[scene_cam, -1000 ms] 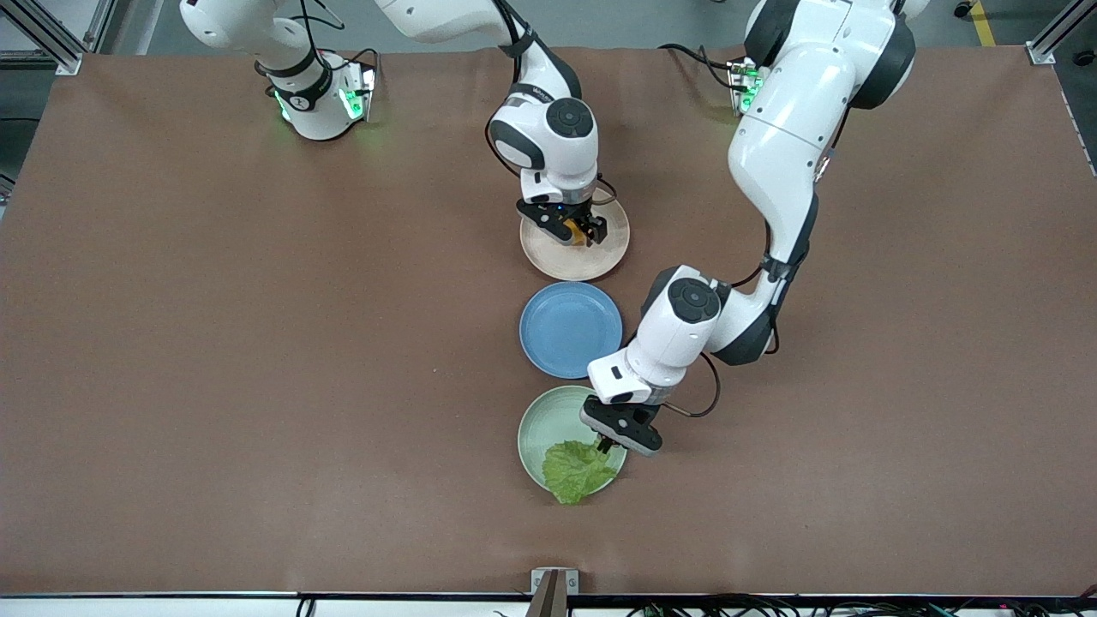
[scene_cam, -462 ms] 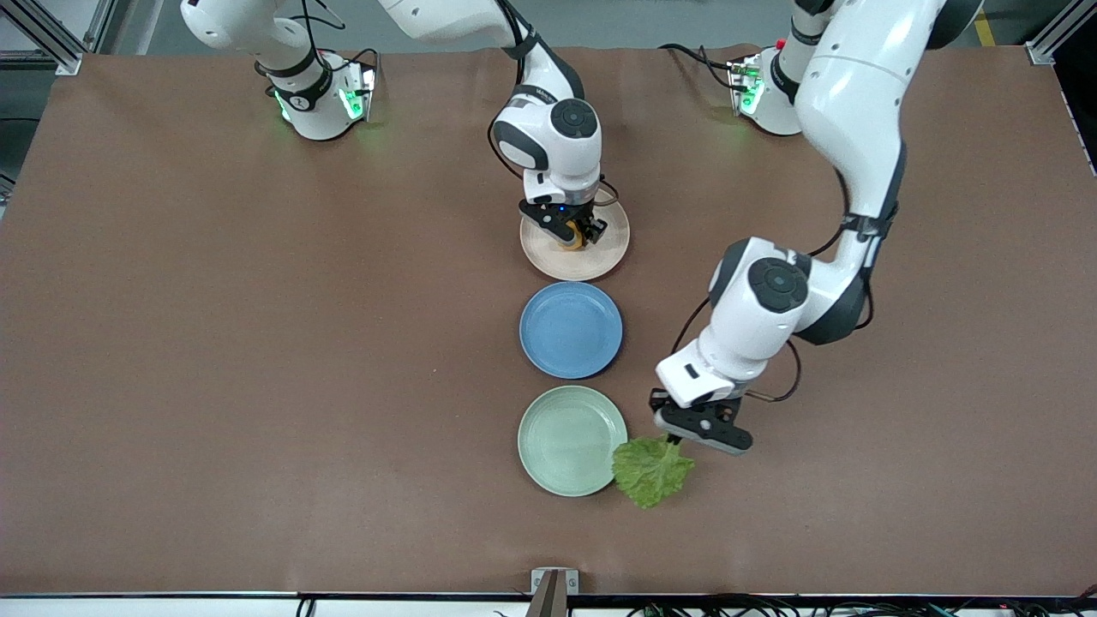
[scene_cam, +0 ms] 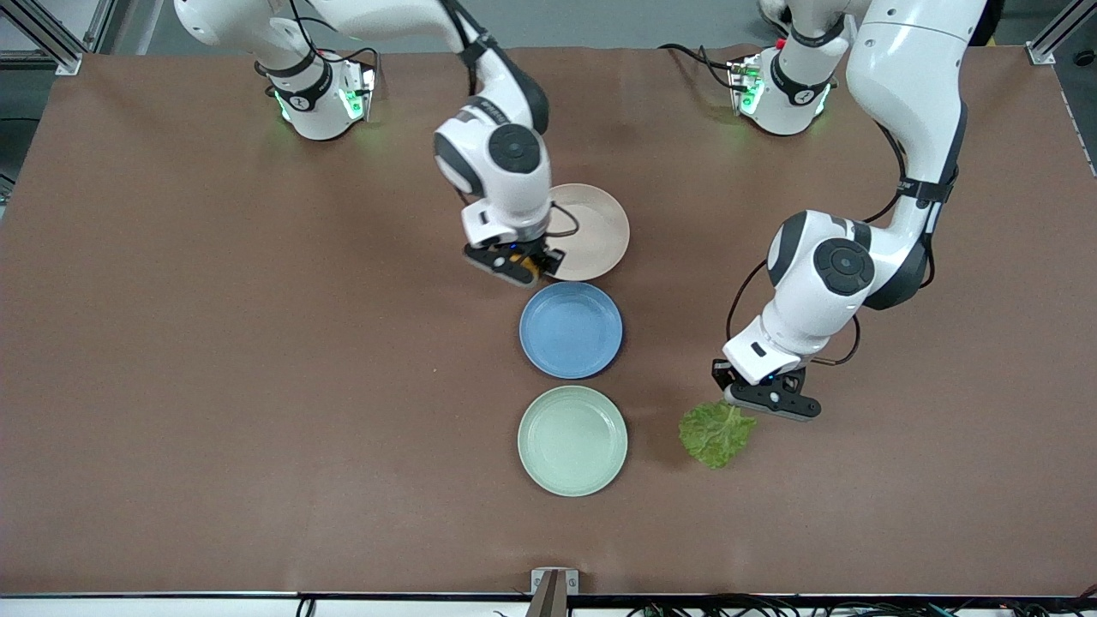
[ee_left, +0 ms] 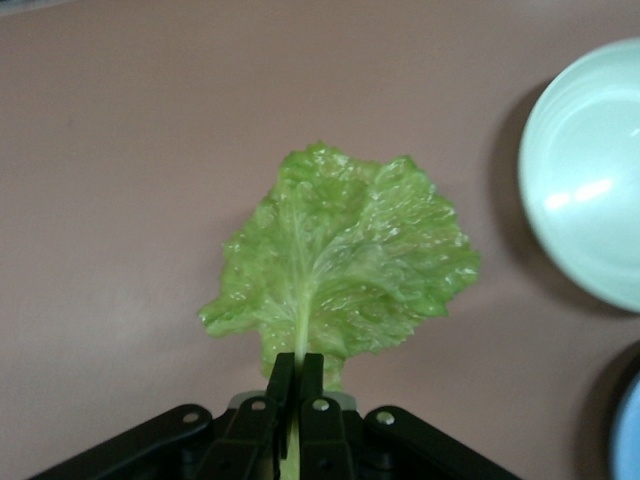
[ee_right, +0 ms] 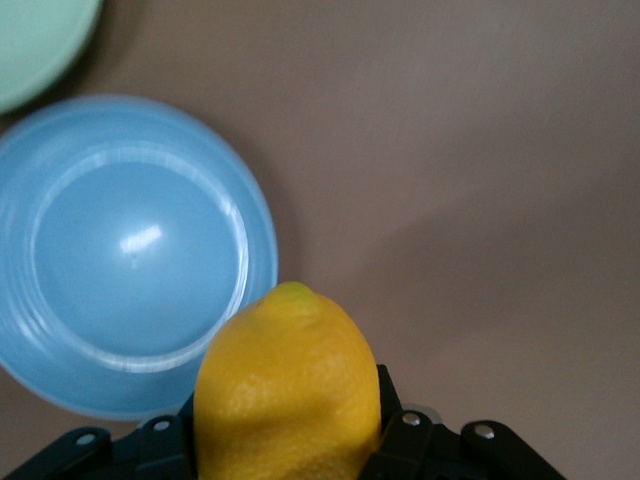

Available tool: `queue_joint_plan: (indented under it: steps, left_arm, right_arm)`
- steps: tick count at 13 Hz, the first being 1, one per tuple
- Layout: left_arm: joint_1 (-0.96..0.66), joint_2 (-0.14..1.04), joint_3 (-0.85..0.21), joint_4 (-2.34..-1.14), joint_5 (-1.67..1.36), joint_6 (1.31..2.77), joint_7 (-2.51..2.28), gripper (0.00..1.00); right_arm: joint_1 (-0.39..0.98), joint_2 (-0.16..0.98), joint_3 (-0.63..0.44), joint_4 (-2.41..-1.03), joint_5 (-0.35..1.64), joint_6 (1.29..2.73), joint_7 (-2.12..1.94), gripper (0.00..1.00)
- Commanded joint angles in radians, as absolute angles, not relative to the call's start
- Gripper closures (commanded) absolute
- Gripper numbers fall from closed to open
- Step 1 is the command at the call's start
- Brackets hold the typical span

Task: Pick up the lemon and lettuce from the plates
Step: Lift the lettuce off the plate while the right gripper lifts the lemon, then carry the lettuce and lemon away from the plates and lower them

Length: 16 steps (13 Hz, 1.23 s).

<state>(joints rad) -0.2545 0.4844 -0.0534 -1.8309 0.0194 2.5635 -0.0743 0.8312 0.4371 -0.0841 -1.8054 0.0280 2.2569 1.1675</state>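
A robotics lab: two white arms bolted to a brown-covered table (scene_cam: 214, 343), silver aluminium framing (scene_cam: 47, 38) at its corners, cables (scene_cam: 771, 607) along the edge.

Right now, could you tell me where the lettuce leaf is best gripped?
By its pale stem, from above: the rib is firm, the blade thin and crinkled. The left gripper already pinches the lettuce there, the leaf hanging over the table.

Front view: high above the table (scene_cam: 257, 386), facing both bases.
Left wrist view: close over the left gripper (ee_left: 296, 385), looking down (mint plate (ee_left: 590, 170) beside).
Right wrist view: close over the right gripper (ee_right: 290, 425); blue plate (ee_right: 130, 250) shared with front.
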Motion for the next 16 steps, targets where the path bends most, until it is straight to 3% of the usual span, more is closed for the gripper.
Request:
queue_joint_plan:
  steps: [1, 8, 12, 16]
  left_arm:
    - [-0.200, 0.401, -0.055, -1.972, 0.064, 2.566, -0.049, 0.93]
    - [-0.132, 0.341, -0.054, -2.150, 0.089, 2.568, -0.048, 0.91]
    - [-0.098, 0.333, -0.054, -2.183, 0.089, 2.574, -0.066, 0.91]
    - [-0.097, 0.339, -0.040, -2.178, 0.141, 2.574, -0.067, 0.91]
  right_arm:
    - [0.657, 0.312, -0.060, -1.943, 0.025, 2.264, 0.908, 0.99]
    - [0.247, 0.314, -0.058, -2.016, 0.040, 2.287, 0.240, 0.99]
    - [0.144, 0.408, -0.058, -2.016, 0.077, 2.374, 0.055, 0.98]
    - [0.129, 0.492, -0.057, -2.014, 0.077, 2.480, 0.034, 0.98]
